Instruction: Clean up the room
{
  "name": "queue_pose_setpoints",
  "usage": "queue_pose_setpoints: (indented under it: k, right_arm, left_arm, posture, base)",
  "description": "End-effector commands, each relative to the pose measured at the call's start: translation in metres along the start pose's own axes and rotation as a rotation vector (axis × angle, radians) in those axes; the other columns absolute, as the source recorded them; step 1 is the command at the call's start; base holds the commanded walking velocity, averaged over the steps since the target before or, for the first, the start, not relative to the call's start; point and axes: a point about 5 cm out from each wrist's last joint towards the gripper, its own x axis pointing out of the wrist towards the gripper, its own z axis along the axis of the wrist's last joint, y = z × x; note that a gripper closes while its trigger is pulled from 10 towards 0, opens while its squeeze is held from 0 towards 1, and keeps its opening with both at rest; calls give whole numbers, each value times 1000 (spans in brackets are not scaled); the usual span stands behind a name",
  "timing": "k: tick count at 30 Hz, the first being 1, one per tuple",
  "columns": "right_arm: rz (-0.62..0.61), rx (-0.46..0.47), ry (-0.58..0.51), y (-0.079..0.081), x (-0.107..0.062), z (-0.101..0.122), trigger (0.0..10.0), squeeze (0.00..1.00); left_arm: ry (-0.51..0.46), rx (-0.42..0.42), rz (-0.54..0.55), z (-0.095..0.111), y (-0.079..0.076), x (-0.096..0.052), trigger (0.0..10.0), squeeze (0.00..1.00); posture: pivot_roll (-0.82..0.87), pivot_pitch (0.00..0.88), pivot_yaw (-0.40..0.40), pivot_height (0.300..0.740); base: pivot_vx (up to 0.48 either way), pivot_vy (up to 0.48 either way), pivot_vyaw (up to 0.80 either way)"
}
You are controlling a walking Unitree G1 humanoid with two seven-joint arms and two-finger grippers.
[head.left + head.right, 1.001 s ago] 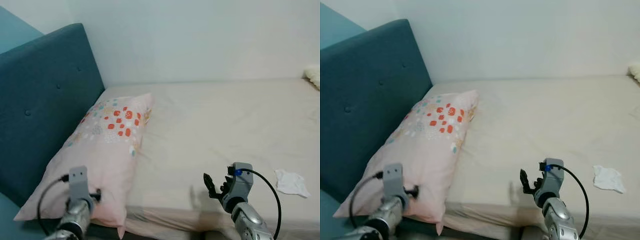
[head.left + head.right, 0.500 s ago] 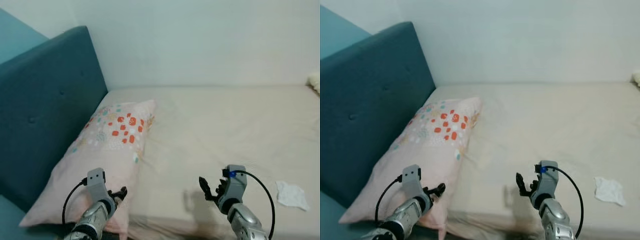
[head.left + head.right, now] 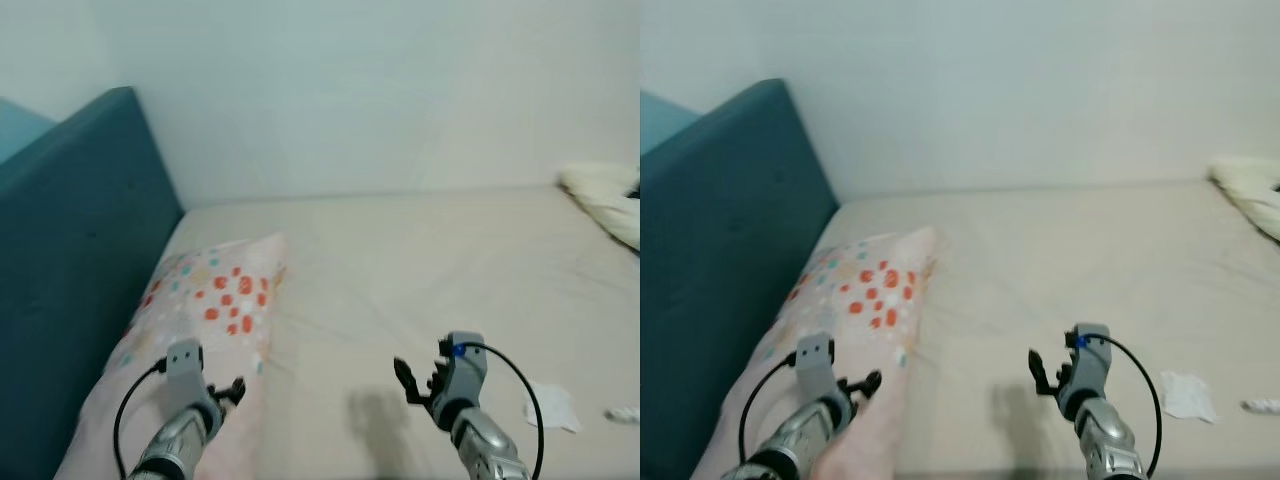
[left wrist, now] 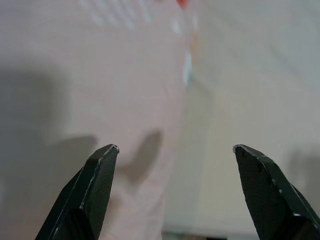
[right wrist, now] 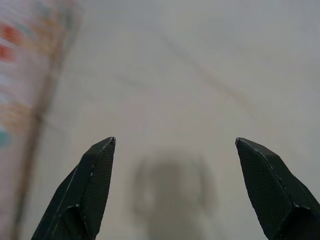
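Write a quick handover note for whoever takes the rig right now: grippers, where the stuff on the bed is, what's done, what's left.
Left gripper: jaws open, empty, over the near end of the floral pillow.
Right gripper: jaws open, empty, above bare bed sheet.
Pillow lies along the teal headboard.
Crumpled white tissue sits on the sheet to the robot's right, with a small white tube beyond it.
Done: nothing picked up.
Left: likely collect the tissue and tube.

The left gripper (image 4: 175, 149) has its two black fingers (image 4: 97, 187) spread wide apart, hanging above a pale pink pillow (image 4: 90, 90). The pillow carries small pale and orange spots near its far edge, and dark shadows fall across its near part. Beside the pillow lies a cream bed sheet (image 4: 250, 90), meeting the pillow's edge.
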Motion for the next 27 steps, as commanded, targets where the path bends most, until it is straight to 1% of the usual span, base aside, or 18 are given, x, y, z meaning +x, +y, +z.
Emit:
queue_pose_setpoints:
  k: [1,2,3,4,6,10,16,22,27]
  right_arm:
    - [-37,5,44,-4,-5,-14,10000,0]
    - [-73,18,66,-9,-9,-21,10000,0]
    - [-169,25,175,-21,-19,-43,10000,0]
    - [-169,25,175,-21,-19,-43,10000,0]
    - [-209,31,236,-28,-29,-58,10000,0]
    - [-219,56,257,-31,-37,-70,10000,0]
    - [-228,69,281,-31,-41,-78,10000,0]
    - [-235,65,321,-29,-44,-85,10000,0]
    - [-224,67,310,-27,-42,-83,10000,0]
  left_arm:
    - [67,22,34,-15,14,-6,10000,0]
    - [102,35,50,-24,21,-10,10000,0]
    - [177,49,95,-44,35,-19,10000,0]
    - [177,49,95,-44,35,-19,10000,0]
    - [228,67,120,-57,44,-27,10000,0]
    - [274,95,132,-71,50,-35,10000,0]
    - [287,91,138,-74,52,-37,10000,0]
    - [270,99,128,-66,47,-31,10000,0]
    - [261,100,124,-62,45,-29,10000,0]
  posture:
    - [-35,0,65,740]
    - [-35,0,65,740]
    - [-38,0,63,740]
    - [-38,0,63,740]
    - [-38,0,61,740]
    - [-35,0,59,740]
    - [-26,0,53,740]
    - [-17,0,48,740]
    - [-17,0,48,740]
  base:
    - [0,0,0]
    - [0,0,0]
    - [0,0,0]
    - [0,0,0]
    - [0,-377,0]
    - [0,-462,0]
    - [0,-480,0]
    - [0,-480,0]
    - [0,-480,0]
